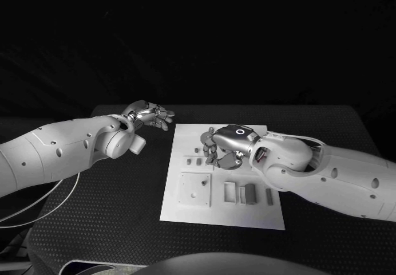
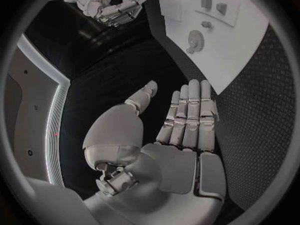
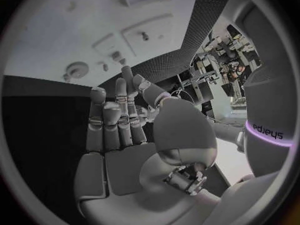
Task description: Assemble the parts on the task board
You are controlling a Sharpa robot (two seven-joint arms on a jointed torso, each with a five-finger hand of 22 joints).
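Over the white task board (image 1: 221, 215) my right hand (image 1: 221, 148) hangs above the upper middle, fingers curled downward in the head view, and from its own wrist camera those fingers (image 3: 111, 122) are partly bent, with a small cylinder between them and the thumb; so I hold a part, as far as I can judge. My left hand (image 1: 150, 115) sits off the board's far left corner over the black table (image 1: 99, 229), fingers (image 2: 190, 115) laid side by side and straight, thumb apart, palm empty. The parts lie lower on the board: a square plate (image 1: 194, 189) with small pieces on it, and upright blocks (image 1: 246, 193) just beside it. What worries me is coming down blind: my right hand covers the spot beneath it, so I might nudge a small piece (image 1: 196, 162) near my fingertips and send it sliding off its place (the board looks smooth, so I judge it would skate). My right forearm also hangs over the board's right edge and could brush the blocks if I sweep back. Hidden from me: whatever lies under my right palm; the tiny pieces are too small to tell apart
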